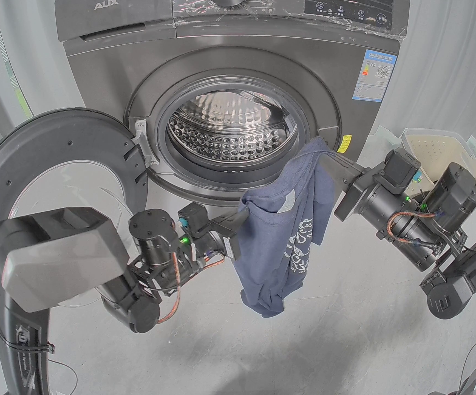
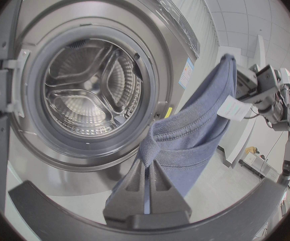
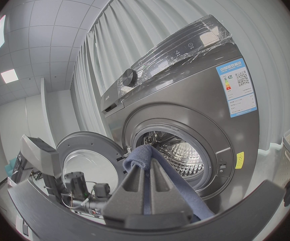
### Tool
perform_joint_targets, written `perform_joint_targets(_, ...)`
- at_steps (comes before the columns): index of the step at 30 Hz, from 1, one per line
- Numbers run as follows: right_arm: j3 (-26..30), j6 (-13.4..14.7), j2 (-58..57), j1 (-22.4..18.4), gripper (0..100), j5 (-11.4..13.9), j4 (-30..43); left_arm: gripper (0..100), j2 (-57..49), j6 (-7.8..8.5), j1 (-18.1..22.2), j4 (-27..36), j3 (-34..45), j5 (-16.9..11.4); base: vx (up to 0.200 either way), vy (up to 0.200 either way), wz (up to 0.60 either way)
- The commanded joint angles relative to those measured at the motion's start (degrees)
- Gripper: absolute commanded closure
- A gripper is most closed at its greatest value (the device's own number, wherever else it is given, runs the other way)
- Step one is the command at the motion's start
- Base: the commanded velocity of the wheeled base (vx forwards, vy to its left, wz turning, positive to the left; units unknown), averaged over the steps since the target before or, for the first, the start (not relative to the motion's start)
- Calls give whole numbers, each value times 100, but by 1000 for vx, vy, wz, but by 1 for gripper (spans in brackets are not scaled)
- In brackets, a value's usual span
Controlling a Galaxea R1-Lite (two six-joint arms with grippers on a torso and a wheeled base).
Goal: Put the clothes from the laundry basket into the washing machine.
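Left tool (image 1: 242, 213) and right tool (image 1: 323, 158) hold shirt (image 1: 279, 237) aloft.

Left pincer (image 2: 147, 162): two dark grey wedge-shaped fingers (image 2: 131, 188) are joined on a flat crossbar.
Right pincer (image 3: 146, 164): the same dark grey wedge form is shown.
Left arm (image 1: 153, 242): black cylindrical joints, an orange braided cable and a green light are seen.
Right arm (image 1: 413, 215): black cylinders, orange braided cable, green lights.
Left arm shell (image 1: 57, 259): grey, boxy, round-cornered.
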Motion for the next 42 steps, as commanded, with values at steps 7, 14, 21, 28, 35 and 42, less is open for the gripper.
perform_joint_targets(7, 3, 10, 164, -27, 100, -201, 25, 100, -2357, -65, 727, 7, 1808, 11, 0, 0, 0)
perform_joint_targets(14, 73, 19, 164, 26, 100, -298, 25, 100, -3183, -135, 1078, 7, 1984, -59, 0, 0, 0)
perform_joint_targets(21, 64, 10, 138, 43, 100, -306, -1, 100, -3376, -126, 1245, 7, 1940, -50, 0, 0, 0)
perform_joint_targets(28, 117, -8, -64, -18, 100, -315, -19, 100, -3622, -144, 1254, 16, 1773, -42, 0, 0, 0)
perform_joint_targets(35, 117, -43, -284, 8, 100, -324, 25, 100, -3693, -117, 1175, 16, 1800, 2, 0, 0, 0)
perform_joint_targets(42, 56, -52, -442, 35, 100, -324, 43, 100, -3693, -109, 1043, 7, 1800, 20, 0, 0, 0)
